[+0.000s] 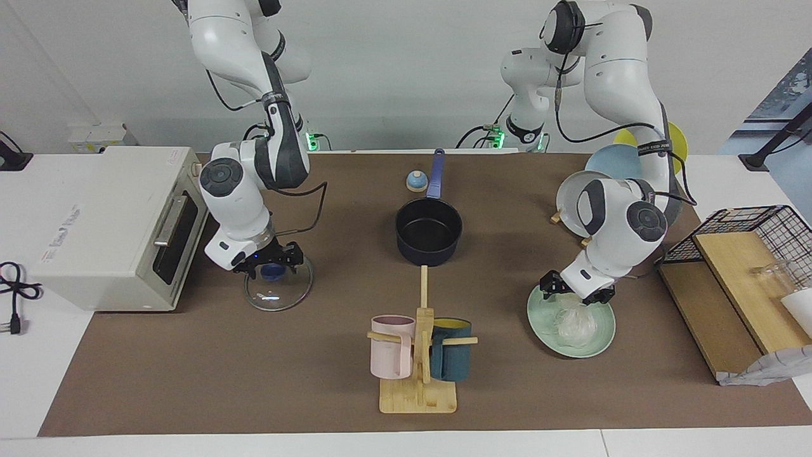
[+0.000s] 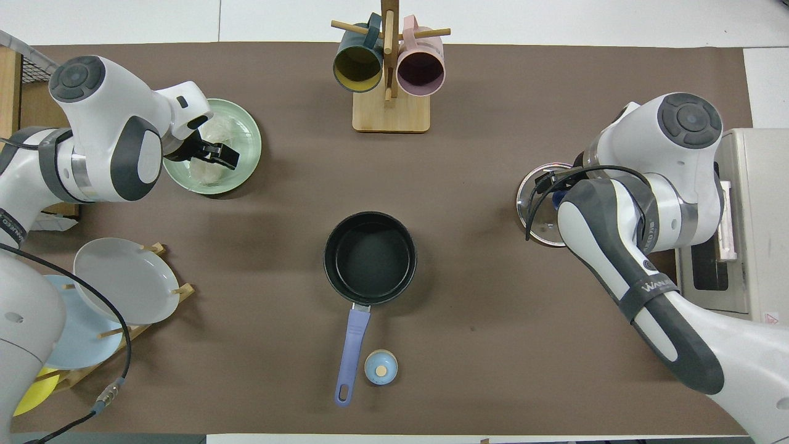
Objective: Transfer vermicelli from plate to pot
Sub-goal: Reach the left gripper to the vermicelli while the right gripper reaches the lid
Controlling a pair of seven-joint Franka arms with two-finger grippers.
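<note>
The vermicelli lies as a whitish tangle on the mint-green plate, toward the left arm's end of the table. It shows in the overhead view too, on the plate. My left gripper is right over the vermicelli, open, tips low at its top; it also shows in the overhead view. The navy pot stands mid-table with nothing in it, handle toward the robots. My right gripper is low over the blue knob of a glass lid.
A mug rack with a pink and a teal mug stands farther from the robots than the pot. A toaster oven is beside the glass lid. A plate rack, a wire basket and a small blue knob are also there.
</note>
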